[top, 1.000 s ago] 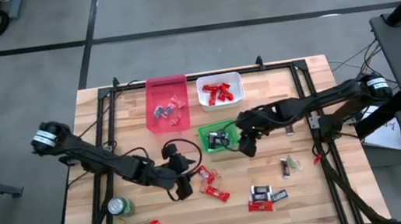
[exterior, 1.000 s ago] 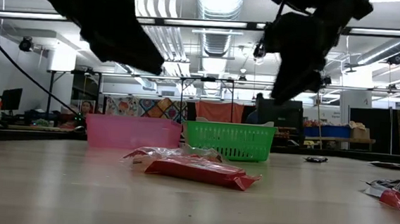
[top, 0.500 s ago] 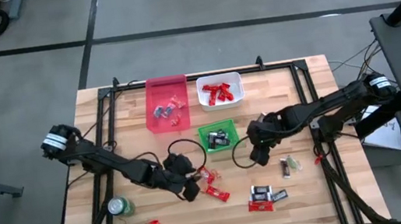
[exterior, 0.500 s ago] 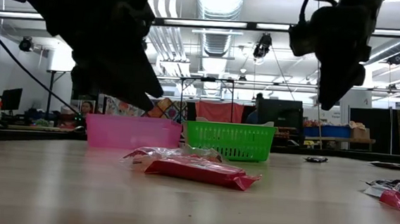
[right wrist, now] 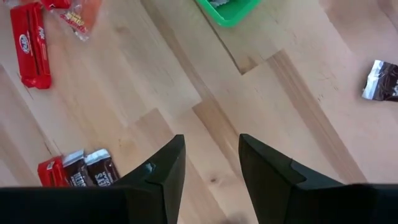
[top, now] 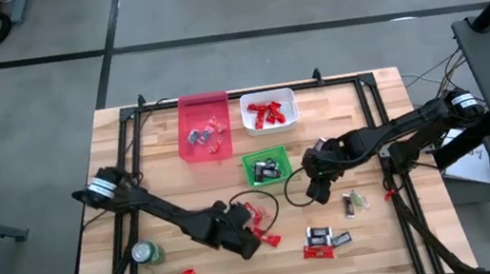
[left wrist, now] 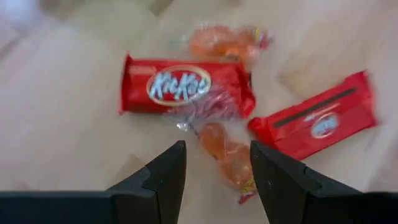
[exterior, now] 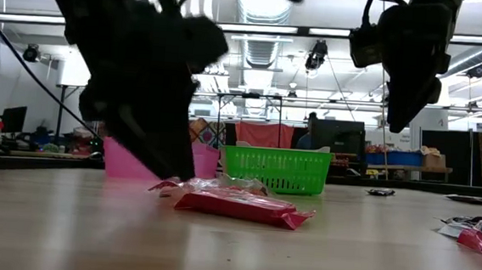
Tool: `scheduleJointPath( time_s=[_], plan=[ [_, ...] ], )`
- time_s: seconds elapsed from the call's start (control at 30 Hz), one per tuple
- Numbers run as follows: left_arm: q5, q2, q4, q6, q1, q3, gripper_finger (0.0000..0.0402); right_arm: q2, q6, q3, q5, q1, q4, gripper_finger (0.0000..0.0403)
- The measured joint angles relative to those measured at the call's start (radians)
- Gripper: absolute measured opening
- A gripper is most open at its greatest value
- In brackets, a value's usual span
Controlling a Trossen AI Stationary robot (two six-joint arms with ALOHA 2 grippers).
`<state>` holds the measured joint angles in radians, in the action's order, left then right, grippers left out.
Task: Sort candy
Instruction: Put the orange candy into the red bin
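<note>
Bare wood lies under the right gripper (top: 315, 191), between the green bin (top: 255, 160) and loose candy (top: 322, 239).

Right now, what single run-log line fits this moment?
left gripper: open, over orange candy | right gripper: open, empty, above bare table | red candy bar: on table

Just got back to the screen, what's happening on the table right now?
Candy sorting is partway done. The left gripper is open and low over a small cluster of sweets in the middle of the table, lined up on an orange-wrapped candy beside a red KitKat. The right gripper hangs open and empty above bare wood just right of the green bin. The pink bin, white bin and green bin each already hold some sweets, and several more lie loose near the front.
</note>
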<state>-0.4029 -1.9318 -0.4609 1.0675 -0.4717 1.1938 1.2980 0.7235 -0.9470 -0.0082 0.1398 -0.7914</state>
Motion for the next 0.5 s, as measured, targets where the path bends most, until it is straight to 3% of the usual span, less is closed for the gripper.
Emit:
scheduleJointPath(
  time_s=[0.3,0.5],
  plan=[
    [0.010,-0.033,-0.009,-0.001,-0.005,0.024,0.0147,0.000,-0.001,0.000,0.000,0.000,-0.006,0.0141],
    [0.010,-0.032,-0.011,-0.011,-0.012,0.024,0.0065,0.000,-0.014,0.000,0.000,0.000,-0.004,0.0141]
  ],
)
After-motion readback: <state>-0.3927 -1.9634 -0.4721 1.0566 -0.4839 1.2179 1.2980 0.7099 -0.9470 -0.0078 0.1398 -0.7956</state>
